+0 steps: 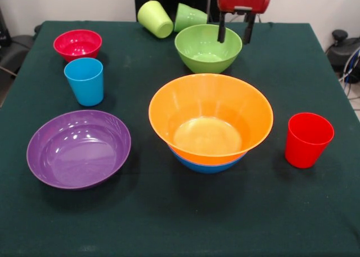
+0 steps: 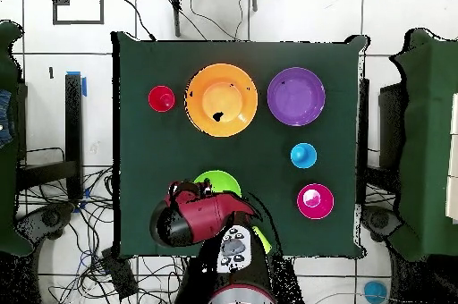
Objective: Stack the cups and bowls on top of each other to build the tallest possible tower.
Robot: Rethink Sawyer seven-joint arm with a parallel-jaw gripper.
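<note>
Cups and bowls lie spread over a dark green table [image 1: 169,223]. An orange bowl [image 1: 211,117] sits nested inside a blue bowl [image 1: 205,166], whose rim shows only as a narrow band beneath it; this pair stands near the middle of the table. A purple bowl [image 1: 79,148] rests upright by itself to one side of that pair, and a red cup [image 1: 308,139] stands upright on the other side. A sky blue cup [image 1: 84,81] stands upright just beyond the purple bowl, with a small red bowl [image 1: 77,44] a little farther back. A green bowl [image 1: 208,48] sits upright toward the far edge. Two cups lie tipped on their sides beside it, touching each other: a yellow-green cup [image 1: 155,18] and a green cup [image 1: 190,17].

Gripper [image 1: 235,30] hangs directly over the green bowl's right rim, its two dark fingers [image 1: 222,28] spread apart and pointing down, one reaching inside the bowl and the other at or just outside the rim. Nothing is held between them. In the overhead view the arm's red head [image 2: 199,218] covers most of the green bowl. All other items lie well apart from the gripper.
</note>
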